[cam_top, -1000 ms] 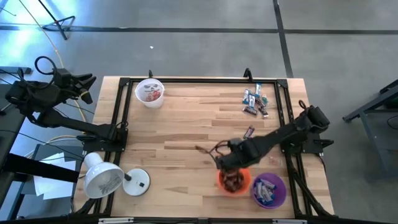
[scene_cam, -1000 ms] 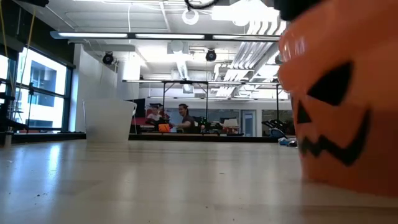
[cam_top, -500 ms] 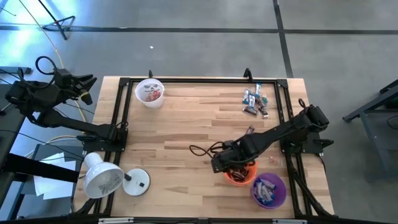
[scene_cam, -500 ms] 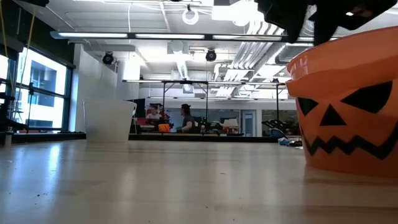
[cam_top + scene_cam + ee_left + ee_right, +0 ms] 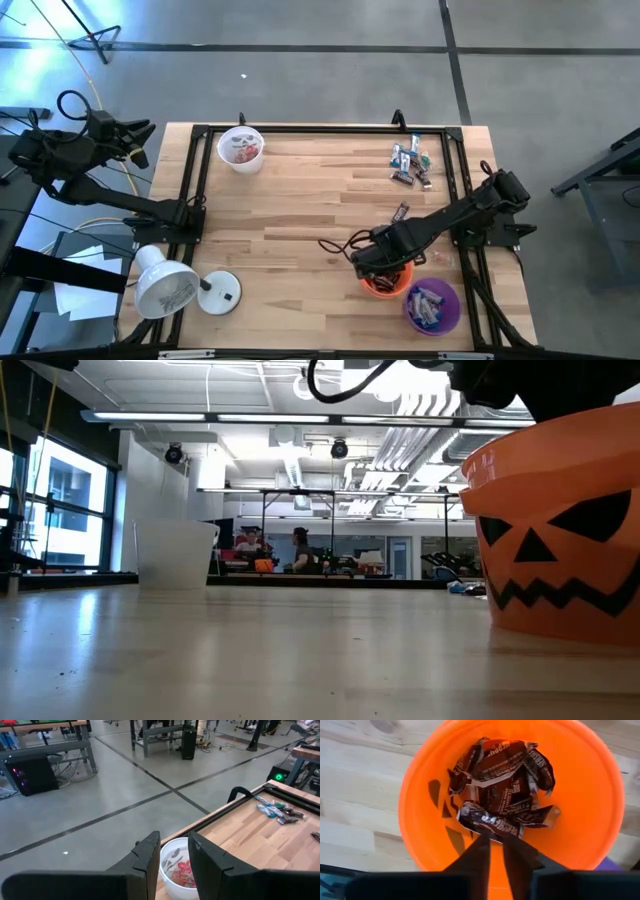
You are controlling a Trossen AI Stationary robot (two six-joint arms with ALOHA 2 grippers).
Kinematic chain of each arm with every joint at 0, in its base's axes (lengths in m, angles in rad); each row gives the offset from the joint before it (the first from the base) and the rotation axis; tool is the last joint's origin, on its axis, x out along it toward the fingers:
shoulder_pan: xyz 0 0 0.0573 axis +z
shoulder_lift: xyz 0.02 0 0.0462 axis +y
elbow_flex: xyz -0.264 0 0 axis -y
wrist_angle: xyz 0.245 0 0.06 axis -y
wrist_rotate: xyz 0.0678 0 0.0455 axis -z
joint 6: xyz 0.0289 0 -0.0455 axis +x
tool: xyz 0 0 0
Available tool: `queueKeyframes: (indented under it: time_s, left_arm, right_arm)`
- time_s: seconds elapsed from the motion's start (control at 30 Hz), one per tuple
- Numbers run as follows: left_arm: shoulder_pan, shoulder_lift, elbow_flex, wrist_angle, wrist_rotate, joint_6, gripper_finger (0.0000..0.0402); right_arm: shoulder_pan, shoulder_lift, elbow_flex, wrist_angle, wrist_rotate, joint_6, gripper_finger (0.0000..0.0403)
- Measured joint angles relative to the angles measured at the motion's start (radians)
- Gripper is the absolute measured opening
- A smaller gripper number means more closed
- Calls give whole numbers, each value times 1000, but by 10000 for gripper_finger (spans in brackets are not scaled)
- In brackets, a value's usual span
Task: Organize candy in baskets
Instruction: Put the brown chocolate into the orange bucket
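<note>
The orange basket (image 5: 398, 287) stands upright near the table's front right and holds several dark brown candy bars (image 5: 505, 785). My right gripper (image 5: 496, 845) hangs over it, pointing down. Only a narrow slit shows between its fingers, and nothing is in it. Beside the orange basket stands the purple basket (image 5: 432, 305) with candy in it. The white basket (image 5: 241, 147) with pinkish candy stands at the far left. Loose candy (image 5: 410, 165) lies at the far right, and one bar (image 5: 401, 211) lies apart. My left gripper (image 5: 174, 842) waits open beyond the table's left edge.
A white dome lamp (image 5: 170, 285) lies at the near left corner. A black frame (image 5: 300, 130) runs round the tabletop. The middle of the wooden table (image 5: 290, 220) is bare. In the low view the orange basket (image 5: 560, 550) fills the right side, with the white basket (image 5: 175, 555) far behind.
The orange basket was tilted and close to the low camera a second ago. It now stands upright, a little farther toward the table's right and far side. My right gripper swung slightly toward the table's right, staying over the basket.
</note>
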Motion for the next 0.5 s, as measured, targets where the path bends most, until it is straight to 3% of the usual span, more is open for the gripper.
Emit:
queueKeyframes:
  time_s: [0.13,0.5]
  left_arm:
    - [0,0,0,0,0,0,88]
    - [0,0,0,-1,6,2,88]
  right_arm:
    - [2,0,0,20,0,16,6]
    - [36,20,-11,128,-18,118,3]
